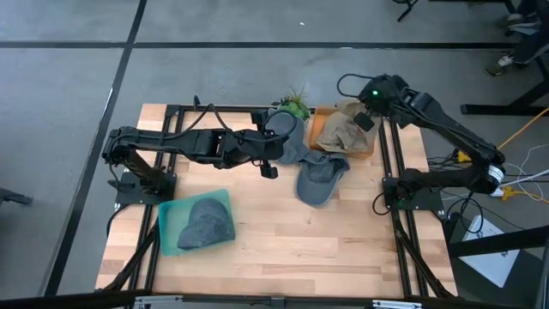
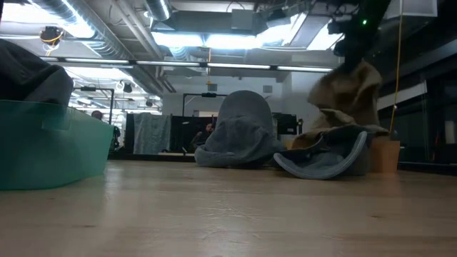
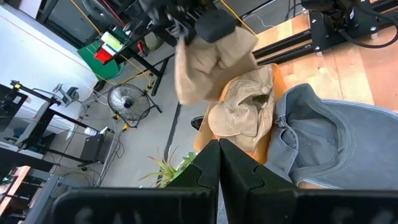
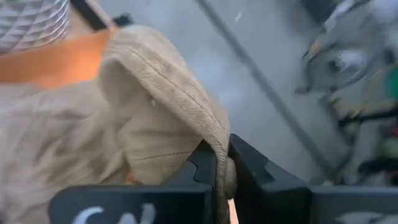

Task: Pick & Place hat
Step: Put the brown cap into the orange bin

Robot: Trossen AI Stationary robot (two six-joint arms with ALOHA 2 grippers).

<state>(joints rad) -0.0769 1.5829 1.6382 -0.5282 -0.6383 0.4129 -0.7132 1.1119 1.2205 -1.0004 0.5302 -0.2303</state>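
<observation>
The right gripper (image 4: 222, 163) is closed on the brim of the tan hat (image 4: 93, 118), lifting it above the orange tray (image 1: 367, 151); next, I think, lower it into the orange tray.

Workshop room, grey floor, exposed ceiling services

Grey concrete floor (image 1: 223, 69) crossed by dark seam lines (image 1: 257, 45) in the high view. Light wooden surface (image 1: 283, 240) stands on it, framed by black rails. Low view: ceiling with bright light panels (image 2: 235, 39) and silver ducts (image 2: 107, 32); dark window frames (image 2: 428, 107) at the room's right side; a person (image 2: 206, 132) sits far behind, dim. Left wrist view: a floor fan (image 3: 127, 102) beside black stands, a green bin (image 3: 106, 53) further off. Yellow cable (image 1: 519, 129) trails on the floor by a black desk leg (image 1: 506, 107).
</observation>
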